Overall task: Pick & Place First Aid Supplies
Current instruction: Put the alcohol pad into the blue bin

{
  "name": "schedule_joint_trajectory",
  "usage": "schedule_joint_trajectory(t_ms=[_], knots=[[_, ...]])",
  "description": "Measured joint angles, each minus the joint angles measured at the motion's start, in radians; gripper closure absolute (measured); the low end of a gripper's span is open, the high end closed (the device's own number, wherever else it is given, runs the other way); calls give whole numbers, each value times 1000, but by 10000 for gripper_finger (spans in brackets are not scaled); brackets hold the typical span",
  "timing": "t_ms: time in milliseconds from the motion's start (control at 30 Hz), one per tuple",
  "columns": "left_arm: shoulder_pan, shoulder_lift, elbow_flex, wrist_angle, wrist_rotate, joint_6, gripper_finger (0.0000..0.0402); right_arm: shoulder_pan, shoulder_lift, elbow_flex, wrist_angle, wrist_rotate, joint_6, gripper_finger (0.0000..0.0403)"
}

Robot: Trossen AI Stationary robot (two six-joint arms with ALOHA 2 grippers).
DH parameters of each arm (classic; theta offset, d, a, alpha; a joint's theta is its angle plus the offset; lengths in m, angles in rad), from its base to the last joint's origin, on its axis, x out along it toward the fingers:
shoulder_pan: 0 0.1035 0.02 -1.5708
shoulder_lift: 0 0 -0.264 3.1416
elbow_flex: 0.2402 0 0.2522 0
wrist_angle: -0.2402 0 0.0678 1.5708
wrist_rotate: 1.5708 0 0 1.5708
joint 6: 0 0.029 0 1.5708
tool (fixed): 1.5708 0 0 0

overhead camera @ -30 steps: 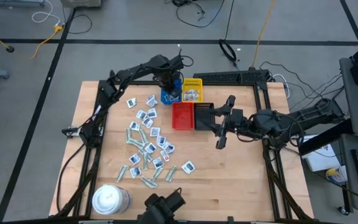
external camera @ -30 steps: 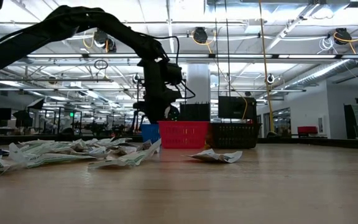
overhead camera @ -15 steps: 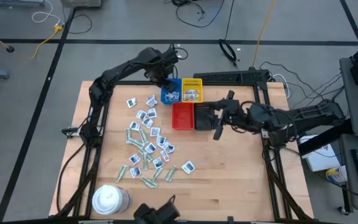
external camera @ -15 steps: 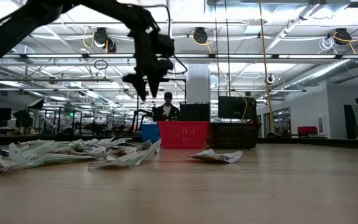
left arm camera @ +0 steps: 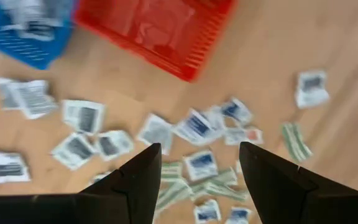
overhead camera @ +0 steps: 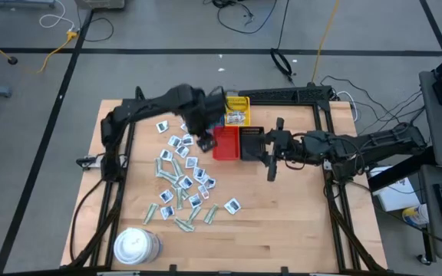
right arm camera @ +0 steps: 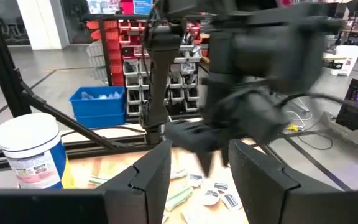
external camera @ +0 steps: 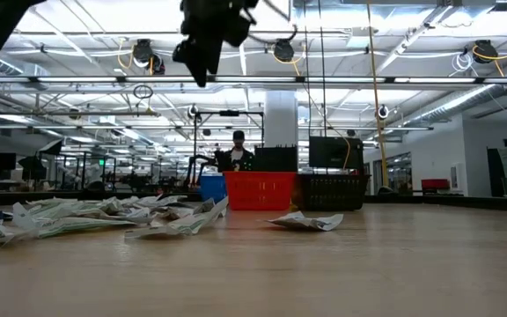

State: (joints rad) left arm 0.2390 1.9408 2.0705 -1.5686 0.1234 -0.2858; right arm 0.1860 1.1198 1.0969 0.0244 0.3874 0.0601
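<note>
Packets (overhead camera: 181, 178) of first aid supplies, thin crinkled white squares and narrow grey-green strips pointing every which way, lie scattered on the wooden surface (overhead camera: 298, 215) beside the ribbed red tray (overhead camera: 225, 142). Left hand (left arm camera: 199, 163) hangs above their far edge, fingers spread, pinching nothing. Right hand (overhead camera: 272, 159), fingers apart and empty, hovers by the black tray (overhead camera: 252, 142), well clear of them.

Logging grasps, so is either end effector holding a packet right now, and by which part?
Nothing is held: left end effector open above the packets; right end effector open, empty.
</note>
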Motion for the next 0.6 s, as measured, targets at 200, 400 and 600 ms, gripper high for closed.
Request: schedule_joint_trajectory(t_ms=[200, 400, 600], knots=[[-176, -10, 0, -2, -15, -43, 179, 6, -14, 0, 9, 0, 4, 248], [-255, -5, -4, 16, -121, -95, 179, 8, -41, 0, 8, -2, -2, 248], [-264, 1, -109, 127, -143, -149, 179, 8, -61, 0, 9, -1, -20, 248]])
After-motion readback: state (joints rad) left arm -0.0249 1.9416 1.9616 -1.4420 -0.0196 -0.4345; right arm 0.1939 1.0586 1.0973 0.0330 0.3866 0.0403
